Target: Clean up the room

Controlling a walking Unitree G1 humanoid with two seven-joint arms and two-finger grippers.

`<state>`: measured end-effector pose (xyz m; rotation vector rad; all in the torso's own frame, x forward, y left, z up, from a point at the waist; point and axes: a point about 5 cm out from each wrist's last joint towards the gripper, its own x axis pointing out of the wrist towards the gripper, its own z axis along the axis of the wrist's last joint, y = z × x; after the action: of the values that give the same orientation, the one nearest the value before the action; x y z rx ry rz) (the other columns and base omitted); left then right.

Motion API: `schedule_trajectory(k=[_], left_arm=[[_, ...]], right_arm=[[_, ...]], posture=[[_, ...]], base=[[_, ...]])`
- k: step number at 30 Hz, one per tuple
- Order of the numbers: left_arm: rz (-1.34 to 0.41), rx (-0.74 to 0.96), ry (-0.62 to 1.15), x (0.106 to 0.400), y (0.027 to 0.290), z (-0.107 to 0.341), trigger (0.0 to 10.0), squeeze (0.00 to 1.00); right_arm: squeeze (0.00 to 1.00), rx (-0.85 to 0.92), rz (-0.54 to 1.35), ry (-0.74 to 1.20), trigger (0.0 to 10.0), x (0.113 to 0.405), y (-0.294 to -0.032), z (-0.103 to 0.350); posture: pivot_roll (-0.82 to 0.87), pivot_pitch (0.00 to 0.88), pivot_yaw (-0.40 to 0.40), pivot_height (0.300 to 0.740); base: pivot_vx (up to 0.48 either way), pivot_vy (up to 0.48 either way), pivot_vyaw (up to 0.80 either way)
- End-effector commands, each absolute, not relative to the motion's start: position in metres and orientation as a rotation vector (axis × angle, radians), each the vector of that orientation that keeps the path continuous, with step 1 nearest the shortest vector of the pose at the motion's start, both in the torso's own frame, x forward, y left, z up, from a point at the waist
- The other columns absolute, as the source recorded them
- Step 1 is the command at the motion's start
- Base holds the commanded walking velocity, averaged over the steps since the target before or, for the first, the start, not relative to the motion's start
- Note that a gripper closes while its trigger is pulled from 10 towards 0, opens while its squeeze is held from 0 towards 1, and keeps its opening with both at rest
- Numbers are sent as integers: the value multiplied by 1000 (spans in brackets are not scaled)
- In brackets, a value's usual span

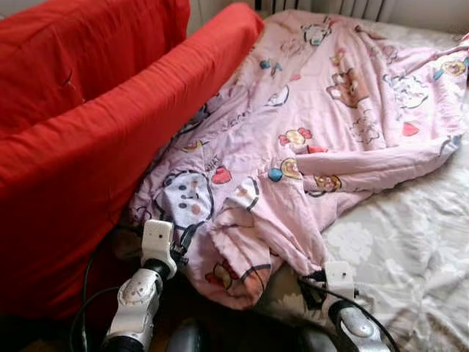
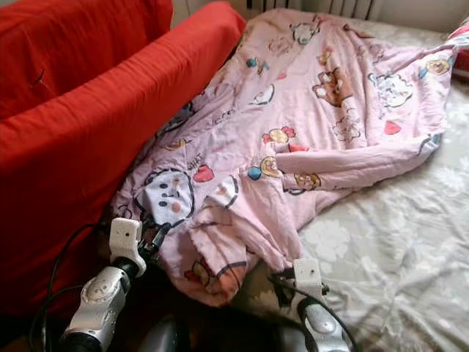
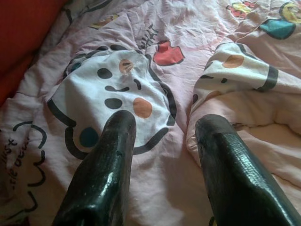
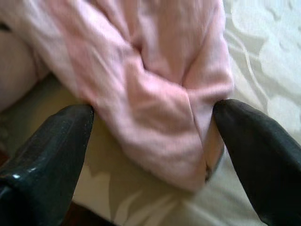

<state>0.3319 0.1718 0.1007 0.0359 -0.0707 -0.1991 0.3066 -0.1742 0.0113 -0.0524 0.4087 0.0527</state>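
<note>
Pale sheet with a faint flower pattern covers the bed, and a red cushion leans along its left side. On the sheet lies a crumpled pink quilt with cartoon prints; it reaches from the far end of the bed to just in front of both claws.

Left claw is released, its two fingers spread over the quilt, just before a white cartoon face. They look very near the cloth, but I cannot tell if they touch it. Right claw is also released, and a folded pink corner of the quilt sits between its fingers, over the sheet.

My judgement is that the step in hand is to take the near edge of the quilt with both claws, so that it can be spread or folded. The next move calls for closing each claw on enough cloth, because thin fabric may slip out, and then lifting both sides evenly.
</note>
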Motion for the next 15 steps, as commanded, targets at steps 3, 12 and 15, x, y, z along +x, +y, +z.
schedule_trajectory(k=[3, 12, 15], left_arm=[[-191, 46, -31, 324, 178, 94, 10000, 0], [-198, 46, -5, 316, 176, 92, 10000, 0], [-202, 43, -2, 315, 175, 91, 10000, 0]], right_arm=[[0, -54, 41, 393, 10000, 307, -172, 12], [0, -71, 16, 378, 10000, 311, -173, 16], [0, -88, -8, 398, 10000, 308, -175, 13]], posture=[[46, 373, 67, 631], [46, 381, 70, 631], [46, 379, 71, 631]], base=[[0, 0, 0], [0, 0, 0], [0, 0, 0]])
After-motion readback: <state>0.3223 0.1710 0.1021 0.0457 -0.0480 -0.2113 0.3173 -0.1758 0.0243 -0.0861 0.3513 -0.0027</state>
